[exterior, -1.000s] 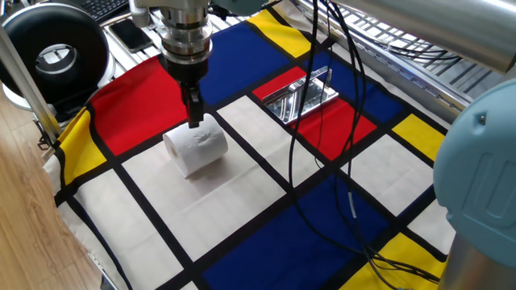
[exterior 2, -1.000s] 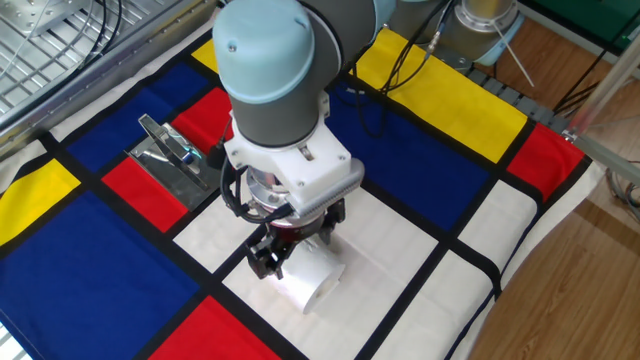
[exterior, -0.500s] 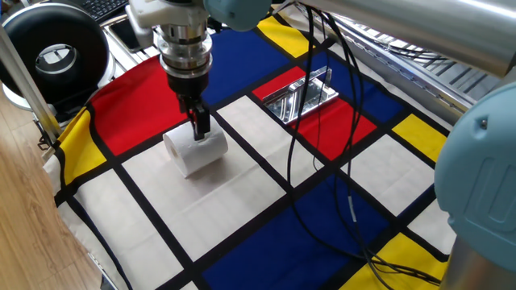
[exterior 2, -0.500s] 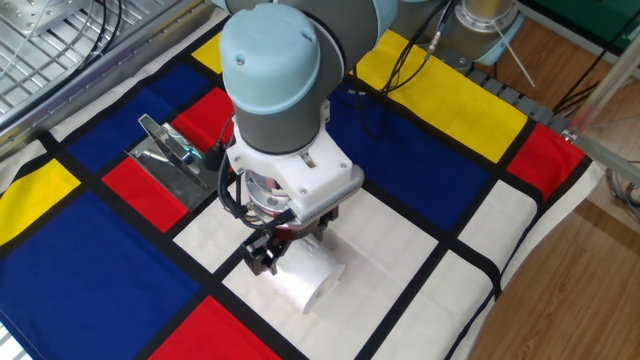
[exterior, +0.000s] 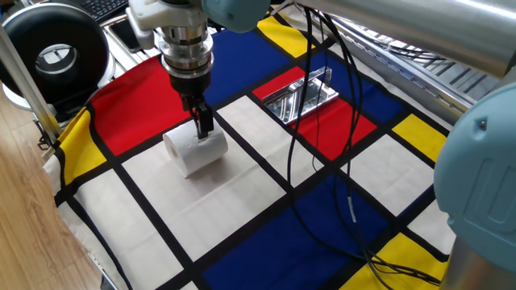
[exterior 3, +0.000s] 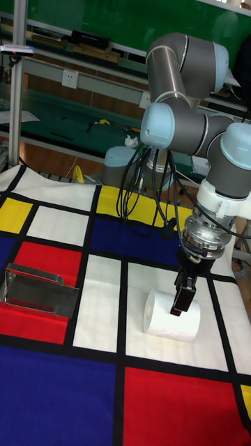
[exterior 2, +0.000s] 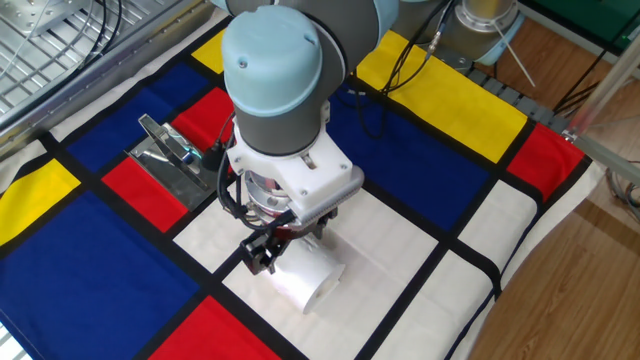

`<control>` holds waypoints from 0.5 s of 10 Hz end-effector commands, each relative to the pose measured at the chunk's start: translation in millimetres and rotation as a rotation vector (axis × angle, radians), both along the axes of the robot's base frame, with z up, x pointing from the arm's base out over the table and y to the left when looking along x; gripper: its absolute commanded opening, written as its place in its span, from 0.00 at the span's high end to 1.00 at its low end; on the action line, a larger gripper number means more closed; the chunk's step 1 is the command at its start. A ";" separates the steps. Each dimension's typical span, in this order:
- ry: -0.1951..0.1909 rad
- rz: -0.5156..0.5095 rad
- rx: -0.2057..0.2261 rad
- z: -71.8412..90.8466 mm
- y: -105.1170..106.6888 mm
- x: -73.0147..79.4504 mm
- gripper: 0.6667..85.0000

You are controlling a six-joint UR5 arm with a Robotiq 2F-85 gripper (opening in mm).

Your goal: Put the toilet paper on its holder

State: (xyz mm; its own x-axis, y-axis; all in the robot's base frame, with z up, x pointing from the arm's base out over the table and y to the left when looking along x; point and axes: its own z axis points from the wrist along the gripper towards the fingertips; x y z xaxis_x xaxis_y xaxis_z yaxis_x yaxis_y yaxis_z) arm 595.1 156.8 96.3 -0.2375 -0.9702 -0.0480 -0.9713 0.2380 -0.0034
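Watching from my remote station, I am seeing the gripper [exterior: 201,122] pointing straight down onto the toilet paper [exterior: 195,150], which is lying on its side on a white square of the checkered tablecloth [exterior: 242,217], near the black line bordering the red square. In the tall fixed view the dark fingers [exterior 3: 183,296] are reaching down over the upper side of the roll [exterior 3: 171,316], one of them crossing the front of its curved white surface; in the other fixed view the gripper [exterior 2: 264,253] is sitting at the roll's [exterior 2: 305,279] near end, with the arm's [exterior 2: 275,95] pale blue joint hanging over it and hiding much of the contact. I cannot tell whether the jaws are clamping the roll or merely straddling it, since no view is showing both fingertips clearly. The holder [exterior: 303,94] is resting well apart from the roll, its shiny plate lying across a red patch and a blue one, with its thin bar rising from the plate. It is showing as a mirror-like plate in the tall fixed view [exterior 3: 37,295] and in the other fixed view [exterior 2: 172,150]. Black cables [exterior: 322,145] are trailing from the arm across the cloth and passing over the holder in one fixed view.
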 end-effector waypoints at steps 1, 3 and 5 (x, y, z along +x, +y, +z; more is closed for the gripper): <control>-0.003 0.001 0.036 1.7 8.3 1.2 0.02; -0.009 0.045 0.047 -4.7 16.5 4.8 0.02; -0.015 0.086 0.073 -15.7 26.1 12.3 0.01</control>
State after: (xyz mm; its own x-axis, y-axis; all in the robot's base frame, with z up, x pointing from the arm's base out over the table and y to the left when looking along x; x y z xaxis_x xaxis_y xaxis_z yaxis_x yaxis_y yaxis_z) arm 600.8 171.2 88.2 -0.1876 -0.9785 -0.0860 -0.9820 0.1886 -0.0036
